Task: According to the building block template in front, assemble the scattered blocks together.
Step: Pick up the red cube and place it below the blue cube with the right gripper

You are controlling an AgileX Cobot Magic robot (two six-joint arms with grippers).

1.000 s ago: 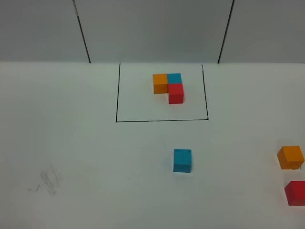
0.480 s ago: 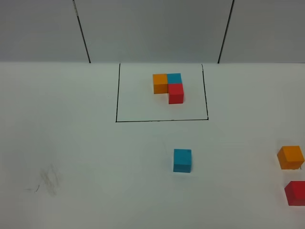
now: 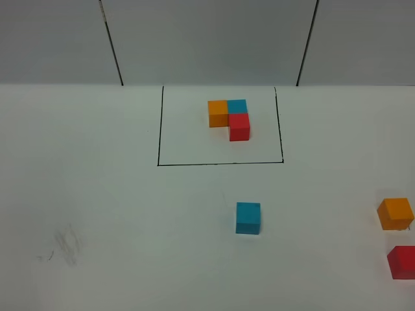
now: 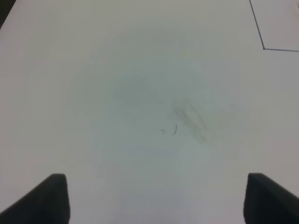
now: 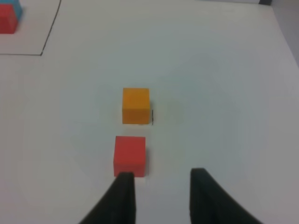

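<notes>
Here, the left gripper is seen with its two dark fingertips set wide apart and nothing between them, above a bare stretch of the white matte tabletop marked by a faint grey smudge. The right gripper is likewise held parted, more narrowly, with nothing clasped. The plain matte red cube is found just ahead of one of its fingertips, outside the gap; whether they touch cannot be told. The plain matte orange cube lies just beyond the red one, the two apart. One enclosure is drawn on the table, a thin black-line rectangle. Inside it, toward the far side, the building block template is placed: three small cubes touching in an L, orange and teal side by side, red in front of the teal. Outside the rectangle three cubes are counted loose: the red and orange ones at the right edge of the high view, and a plain matte teal-blue cube near the middle, in front of the rectangle's near line. Behind the table, grey wall panels are divided by two dark seams.
</notes>
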